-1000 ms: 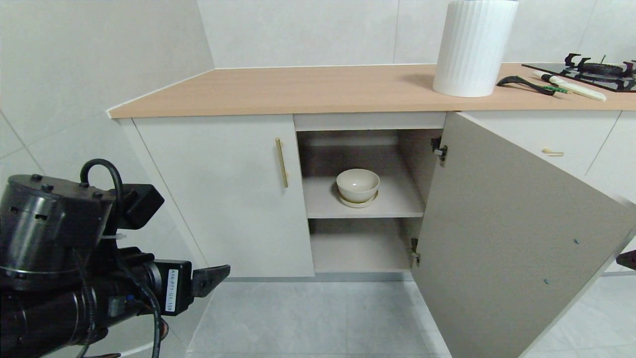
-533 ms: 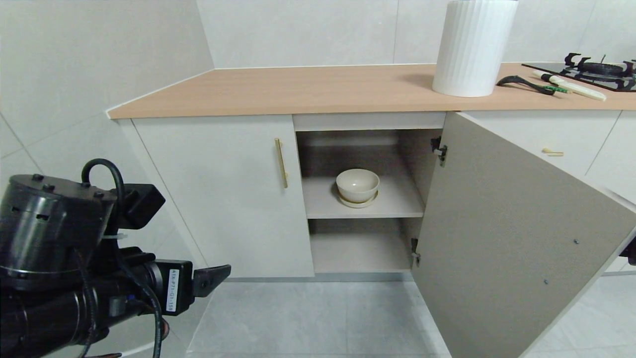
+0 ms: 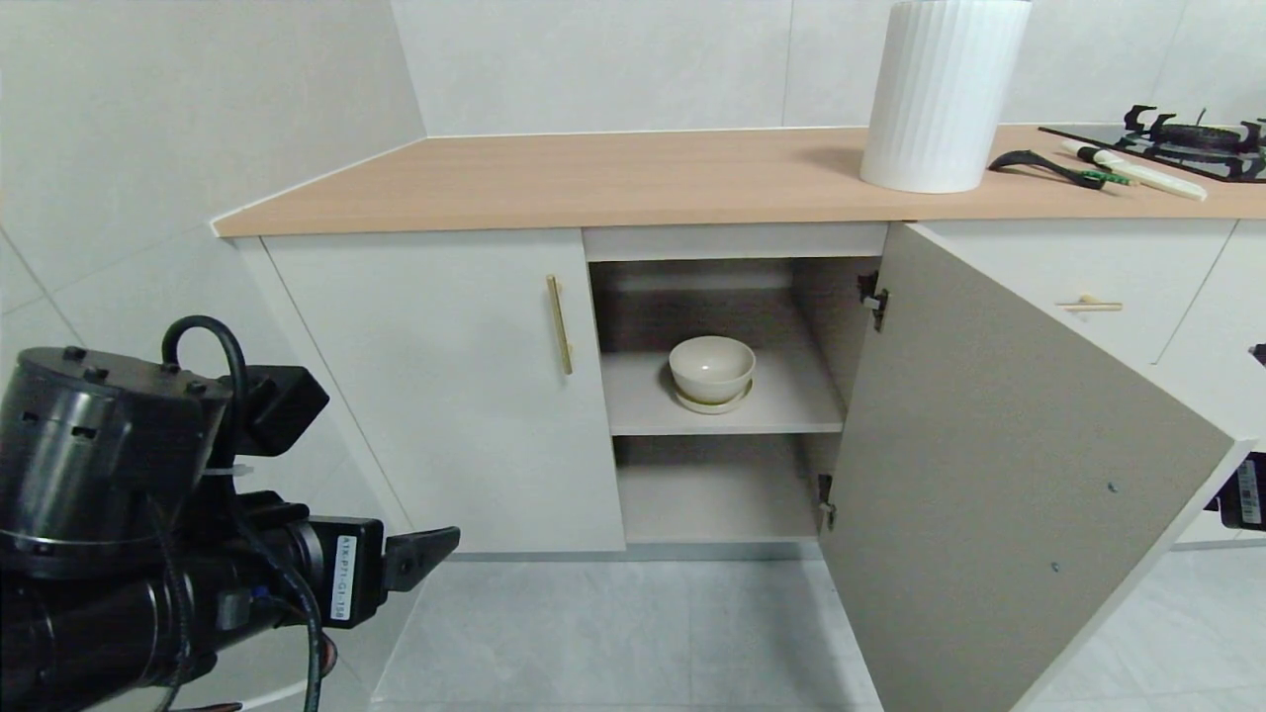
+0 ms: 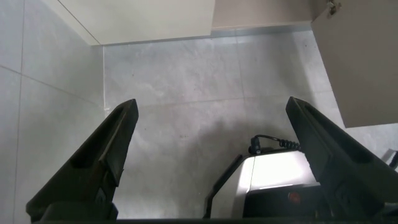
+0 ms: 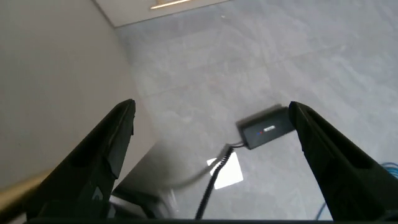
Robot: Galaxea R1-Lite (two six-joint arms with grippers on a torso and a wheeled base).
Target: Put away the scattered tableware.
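With the bowl (image 3: pixel 712 366) on the upper shelf (image 3: pixel 781 407), shutting the door (image 3: pixel 989 445) at its 4 o'clock seems next: push its outer face steadily with the spread right gripper (image 5: pixel 211 112), keeping the spread left gripper (image 4: pixel 211 106) clear.

No legible text or signs except the label on the left gripper

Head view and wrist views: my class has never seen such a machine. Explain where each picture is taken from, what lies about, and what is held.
This is a two-armed robot on wheels. The wide picture looks down from its head at a kitchen cupboard with one door open. A bowl sits on a plate on the upper shelf. On the counter are a white ribbed container and a black ladle. The other two pictures look along each wrist. The left pincer and right pincer are both open and hold nothing.
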